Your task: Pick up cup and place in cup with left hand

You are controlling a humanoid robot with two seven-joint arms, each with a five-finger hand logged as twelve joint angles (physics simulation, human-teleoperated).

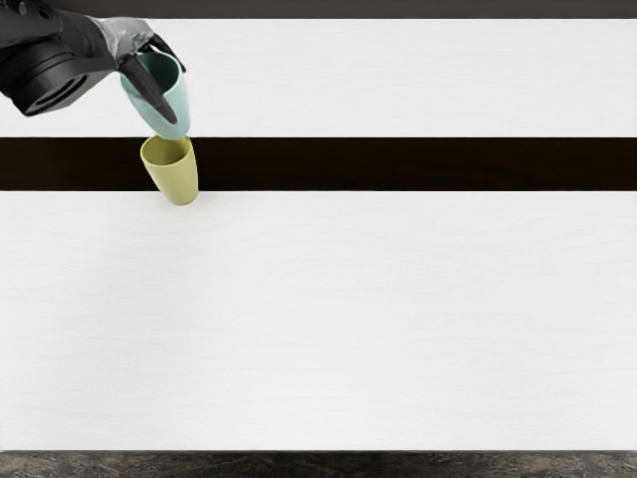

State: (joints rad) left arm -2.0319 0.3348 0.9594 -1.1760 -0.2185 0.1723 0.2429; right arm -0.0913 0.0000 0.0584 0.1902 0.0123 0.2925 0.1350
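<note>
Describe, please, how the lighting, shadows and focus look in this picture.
Head view: bright, fairly even light, with the white tabletop nearly washed out; the insides of the blue cup and yellow cup are darker than their outer walls; edges look crisp, with no obvious blur or glare; the left hand's dark parts show little detail.

Black arm, silvery-grey patch near hand (149, 85).

Place: simulated, its sort, home or lab, cannot be told
Table (348, 319): white, faintly grained
Band (418, 164): dark, straight across the white
Strip (318, 465): mottled, stone-like, along the bottom
</note>
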